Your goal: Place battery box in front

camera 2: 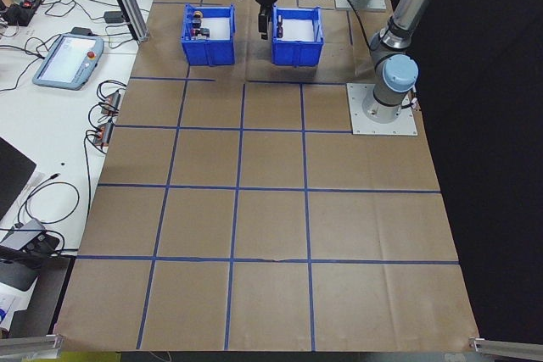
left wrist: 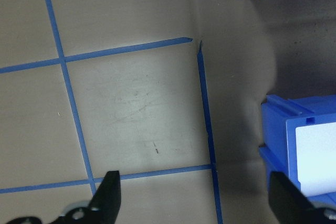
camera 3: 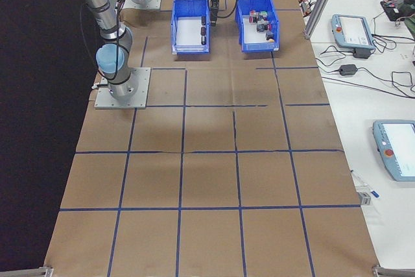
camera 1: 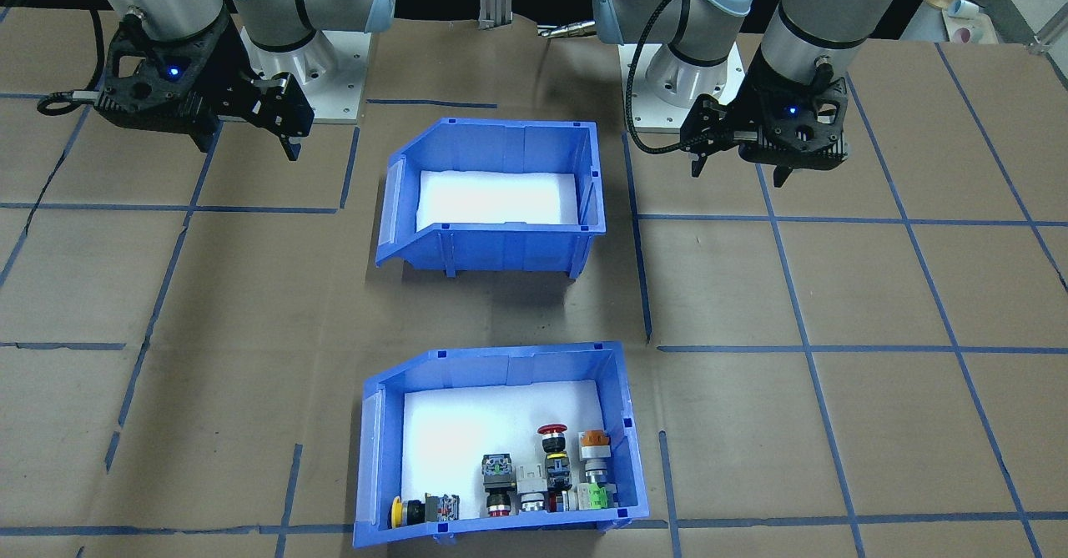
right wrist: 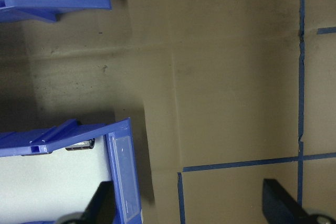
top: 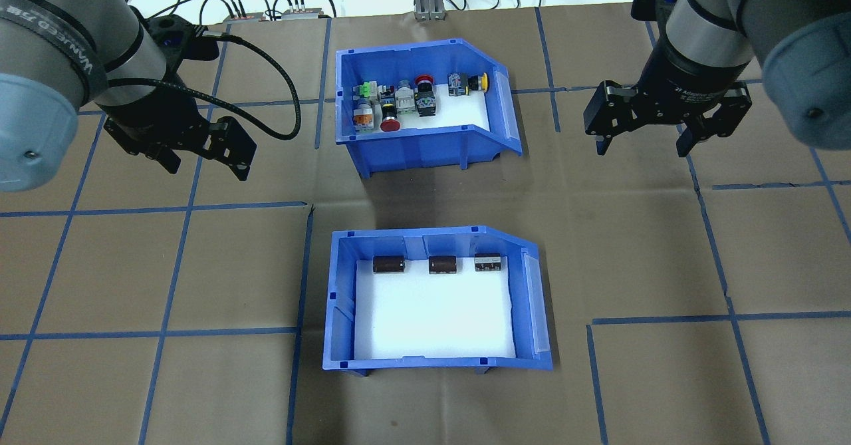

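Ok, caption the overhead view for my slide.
Both open grippers, left and right, hover beside the switch bin, battery box nearer.

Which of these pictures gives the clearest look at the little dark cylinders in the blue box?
The overhead exterior view: all three dark cylinders lie in plain sight in a row on the white floor of the battery box. In the front-facing view the box's wall hides them. The side views show them as specks, and the right wrist view catches only one end.

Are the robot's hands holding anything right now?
No. The left gripper and the right gripper are both open and empty, hanging above the table, away from both blue boxes.
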